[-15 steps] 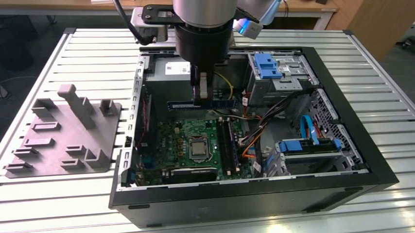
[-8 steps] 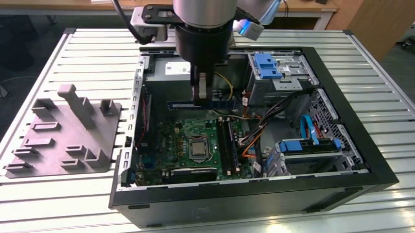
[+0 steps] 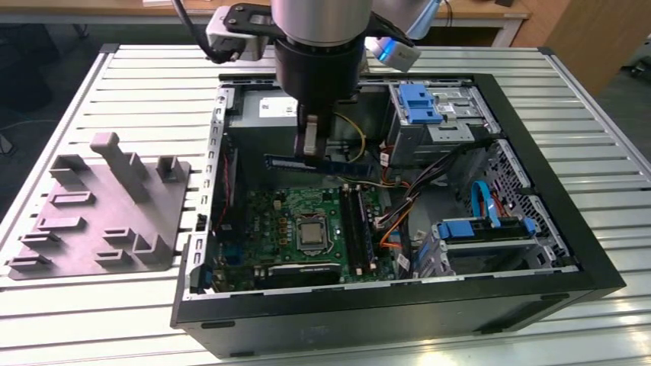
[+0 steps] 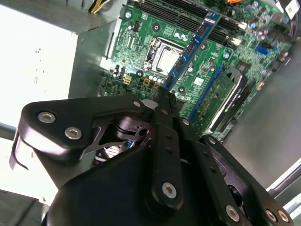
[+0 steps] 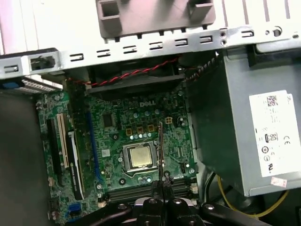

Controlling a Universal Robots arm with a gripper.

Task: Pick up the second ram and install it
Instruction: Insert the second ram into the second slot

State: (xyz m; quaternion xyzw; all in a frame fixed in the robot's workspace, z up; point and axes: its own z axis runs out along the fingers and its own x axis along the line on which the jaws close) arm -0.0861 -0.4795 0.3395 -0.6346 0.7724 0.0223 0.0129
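Note:
My gripper [image 3: 308, 155] hangs inside the open computer case [image 3: 529, 297], shut on the second ram [image 3: 331, 164], a long thin dark stick held level above the green motherboard [image 3: 290, 210]. In the second wrist view the second ram [image 4: 193, 47] juts out from the gripper [image 4: 164, 92] over the board, pointing toward the black memory slots [image 4: 188, 21]. Seen edge-on in the first wrist view, the second ram [image 5: 161, 148] rises from the gripper [image 5: 161, 182] beside the processor socket [image 5: 139, 157]. The black memory slots [image 3: 356, 221] lie below the stick, toward the exterior view's right.
A grey plastic fixture [image 3: 102, 206] with upright posts stands outside the case at the exterior view's left. The power supply [image 3: 267, 110] sits at the case's far end, with loose cables [image 3: 407, 194] and blue drive brackets [image 3: 419, 103] toward the exterior view's right. The case walls enclose the board.

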